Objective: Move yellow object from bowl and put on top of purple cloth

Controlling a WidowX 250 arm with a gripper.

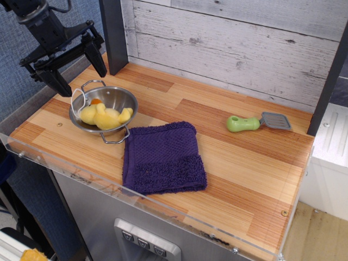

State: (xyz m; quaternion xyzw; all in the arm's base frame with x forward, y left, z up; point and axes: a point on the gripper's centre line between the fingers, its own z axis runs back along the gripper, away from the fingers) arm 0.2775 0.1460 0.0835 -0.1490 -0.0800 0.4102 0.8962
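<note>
A yellow plush duck [104,116] with an orange beak lies inside the small steel bowl [123,99] at the table's left side, its white loop string draped over the bowl's far-left rim. The dark purple cloth [162,157] lies flat just right of and in front of the bowl, touching its near handle. My black gripper [79,72] hangs above the bowl's back-left edge, open, with its two fingers spread wide and nothing between them.
A green-handled tool [258,122] with a grey head lies at the right rear of the wooden table [239,174]. A dark post [113,33] stands behind the bowl against the plank wall. A clear strip edges the table's front.
</note>
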